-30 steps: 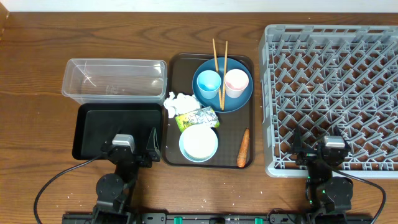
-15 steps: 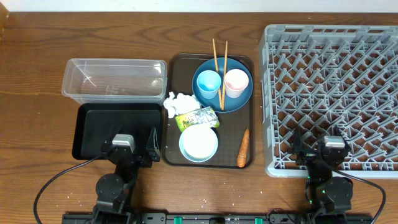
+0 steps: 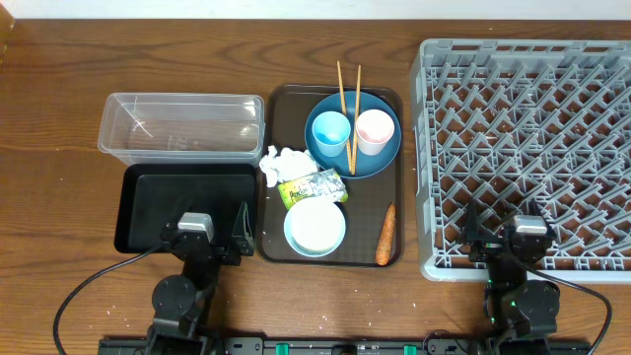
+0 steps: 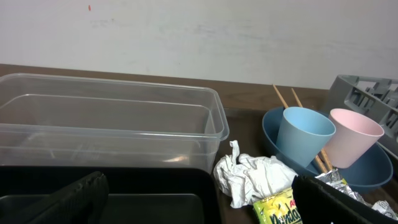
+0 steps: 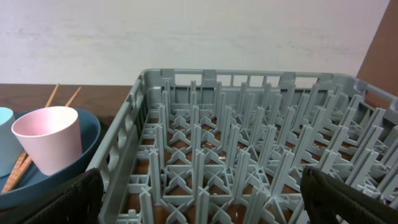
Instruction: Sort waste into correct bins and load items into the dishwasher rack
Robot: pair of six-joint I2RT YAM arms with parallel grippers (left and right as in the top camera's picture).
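Both arms are parked at the near edge of the brown wooden desk (image 3: pixel 59 118). The left pincer (image 4: pixel 199 200) is hanging spread wide over the shallow black rectangular tray (image 3: pixel 148 207), and the clear plastic rectangular tub (image 3: pixel 182 151) is sitting just behind that. The right pincer (image 5: pixel 199 196) is also gaping, over the near edge of the big grey lattice dishwasher rack (image 3: pixel 532 128).

Everything else is sitting on the dark brown serving tray (image 3: pixel 370 217):
- The round blue plate (image 3: pixel 385 153) is carrying the light blue cup (image 3: pixel 330 129) and pale pink cup (image 3: pixel 375 130), with two thin wooden chopsticks (image 3: pixel 342 84) lying across it.
- The crumpled white tissue (image 3: pixel 281 163) is touching the green-yellow printed wrapper (image 3: pixel 314 185).
- The white-blue bowl (image 3: pixel 315 227) is sitting nearest the arms, and I can't tell if there's rice in it.
- The small orange carrot (image 3: pixel 385 235) is lying beside the bowl.
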